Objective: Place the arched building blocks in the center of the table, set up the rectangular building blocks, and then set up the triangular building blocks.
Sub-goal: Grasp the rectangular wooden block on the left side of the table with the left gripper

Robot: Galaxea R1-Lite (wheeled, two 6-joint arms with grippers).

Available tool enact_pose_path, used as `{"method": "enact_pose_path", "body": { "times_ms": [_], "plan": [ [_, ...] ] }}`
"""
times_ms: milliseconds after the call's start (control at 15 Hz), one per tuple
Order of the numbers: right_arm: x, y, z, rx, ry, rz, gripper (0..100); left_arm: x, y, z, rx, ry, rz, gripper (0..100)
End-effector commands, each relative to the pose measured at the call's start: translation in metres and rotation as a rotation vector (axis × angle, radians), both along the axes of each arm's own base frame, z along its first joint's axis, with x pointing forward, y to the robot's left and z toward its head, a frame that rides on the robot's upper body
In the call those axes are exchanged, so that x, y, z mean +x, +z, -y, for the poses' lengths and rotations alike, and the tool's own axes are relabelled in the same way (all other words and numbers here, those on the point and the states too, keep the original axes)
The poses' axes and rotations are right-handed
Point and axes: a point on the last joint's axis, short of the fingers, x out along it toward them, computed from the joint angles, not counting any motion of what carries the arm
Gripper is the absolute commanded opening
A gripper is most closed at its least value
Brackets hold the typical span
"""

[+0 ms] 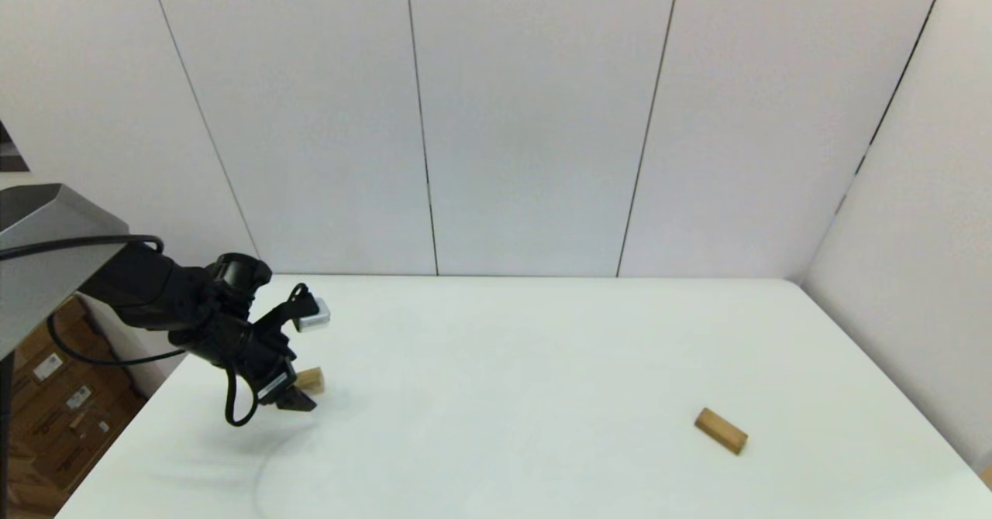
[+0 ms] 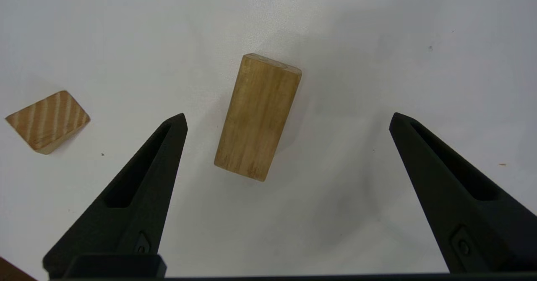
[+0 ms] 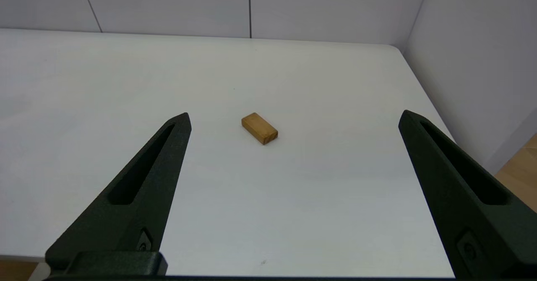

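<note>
An oblong light-brown block, taken as the arched block (image 2: 258, 117), lies flat on the white table (image 1: 511, 348); its notch does not show. My left gripper (image 2: 288, 115) hovers over it, open, one finger on each side and clear of the wood. The triangular wedge (image 2: 47, 121) lies a short way off to one side. In the head view my left gripper (image 1: 297, 400) hangs over the table's left part, with one wooden block (image 1: 311, 379) peeking out behind it. The rectangular bar (image 1: 721, 430) (image 3: 259, 128) lies flat at the right. Ahead of it my right gripper (image 3: 293, 115) stands open and empty.
White wall panels (image 1: 542, 116) close the back and right sides of the table. Cardboard boxes (image 1: 54, 418) stand on the floor beyond the left edge. The right arm is out of the head view.
</note>
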Motion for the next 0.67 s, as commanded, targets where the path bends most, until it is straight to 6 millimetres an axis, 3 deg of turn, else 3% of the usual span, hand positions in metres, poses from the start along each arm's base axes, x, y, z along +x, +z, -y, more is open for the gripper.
{"method": "enact_pose_path", "body": {
  "times_ms": [67, 667],
  "plan": [
    [0.0001, 0.0, 0.0, 0.0, 0.001, -0.002, 100, 0.0008, -0.0083, -0.0003, -0.001, -0.005, -0.02, 100],
    [0.0001, 0.0, 0.0, 0.0, 0.001, -0.002, 100, 0.0016, -0.0162, -0.0066, -0.004, 0.012, -0.037, 100]
  ]
}}
